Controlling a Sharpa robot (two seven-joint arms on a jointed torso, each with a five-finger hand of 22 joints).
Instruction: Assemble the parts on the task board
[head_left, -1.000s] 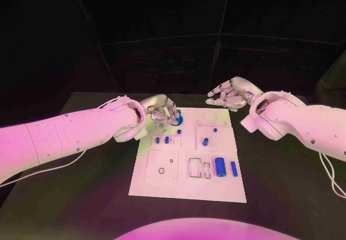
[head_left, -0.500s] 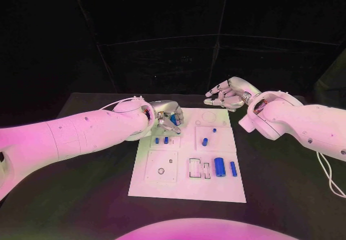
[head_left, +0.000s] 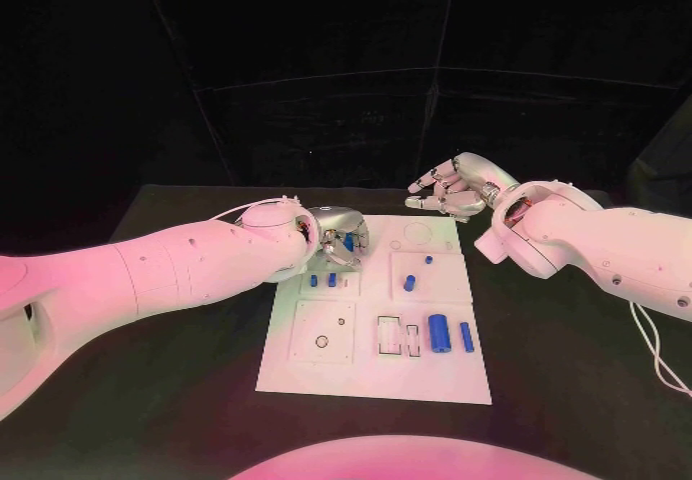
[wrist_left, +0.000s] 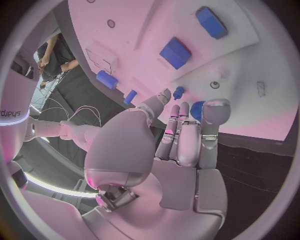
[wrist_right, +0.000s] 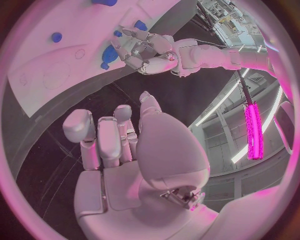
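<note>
- Task board — a white plate lying flat in the middle of the black worktop, divided into raised square panels and framed slots.
- Six blue parts can be counted on it in the head view, besides the one at the left hand: two small pegs standing side by side on the left middle panel, a tiny peg and a short cylinder on the right middle panel, and a large cylinder with a slim bar beside it lower down.
- Two white-framed slots sit just left of the large cylinder; what fills them is hard to make out.
- Left hand hovers over the board's top-left corner, fingers curled in around a blue part — mostly hidden behind the fingers, its shape unclear.
- Right hand hangs beyond the board's far right corner, well apart from the parts, fingers loosely curled and holding nothing.
</note>
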